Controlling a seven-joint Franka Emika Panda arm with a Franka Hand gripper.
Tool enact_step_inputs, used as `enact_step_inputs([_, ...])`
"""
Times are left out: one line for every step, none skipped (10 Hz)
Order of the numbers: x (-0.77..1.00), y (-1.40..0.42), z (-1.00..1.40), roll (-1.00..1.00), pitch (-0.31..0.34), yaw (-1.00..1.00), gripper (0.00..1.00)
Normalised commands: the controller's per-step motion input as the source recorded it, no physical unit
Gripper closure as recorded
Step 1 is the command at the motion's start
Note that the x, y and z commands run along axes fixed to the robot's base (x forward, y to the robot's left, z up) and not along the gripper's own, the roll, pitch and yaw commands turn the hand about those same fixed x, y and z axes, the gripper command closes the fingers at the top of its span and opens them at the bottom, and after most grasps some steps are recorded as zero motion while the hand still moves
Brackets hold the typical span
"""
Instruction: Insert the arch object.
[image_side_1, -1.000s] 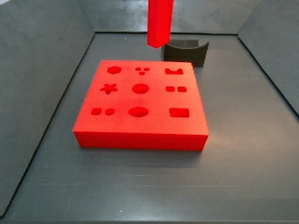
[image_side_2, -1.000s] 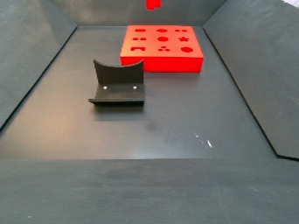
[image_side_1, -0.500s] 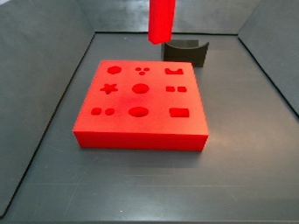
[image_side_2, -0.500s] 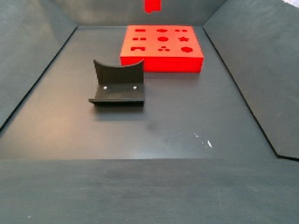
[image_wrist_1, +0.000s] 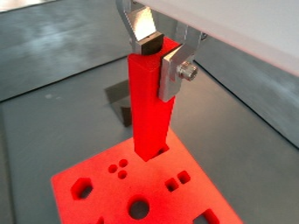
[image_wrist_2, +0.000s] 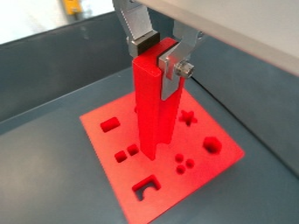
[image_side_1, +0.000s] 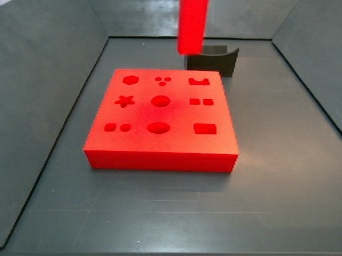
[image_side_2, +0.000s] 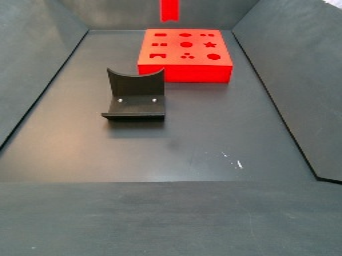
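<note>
Half done, we judge: gripper (image_wrist_1: 160, 54) has its plates clamped on the arch object (image_wrist_1: 149, 109), hanging upright above the red board (image_side_1: 160, 110), toward its 12 o'clock edge. Lowering into a cut-out remains; bar end not yet seated.

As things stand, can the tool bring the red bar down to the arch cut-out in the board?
Probably yes. The tool is shut on the red bar, which hangs upright above the board. Nothing lies on the board's face, and the arch cut-out shows open. The fixture stands well clear.
</note>
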Motion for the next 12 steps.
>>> enact_step_inputs([0.29, 0.03, -0.6, 0.0, -0.066, -0.86, 1.0])
enact_step_inputs([0.28, 0.01, -0.61, 0.0, 0.0, -0.9, 1.0])
enact_step_inputs([0.33, 0.09, -0.42, 0.01, 0.0, -0.86, 1.0])
enact_step_inputs([0.32, 0.27, -0.17, 0.0, -0.004, -0.76, 1.0])
enact_step_inputs([0.45, 0.3, -0.11, -0.01, 0.0, -0.7, 1.0])
enact_step_inputs([0.24, 0.39, -0.09, -0.02, 0.0, -0.54, 1.0])
enact_step_inputs([0.0, 0.16, -0.19, 0.0, 0.0, -0.14, 1.0])
enact_step_inputs([-0.1, 0.0, -0.29, -0.05, -0.029, 0.0, 1.0])
enact_step_inputs([-0.07, -0.02, -0.04, -0.07, 0.0, 0.29, 1.0])
enact_step_inputs([0.02, 0.0, 0.0, -0.14, 0.0, 0.42, 1.0])
enact_step_inputs([0.04, 0.0, 0.0, -0.15, 0.0, 0.41, 1.0])
enact_step_inputs([0.07, 0.0, -0.1, -0.13, 0.0, 0.47, 1.0])
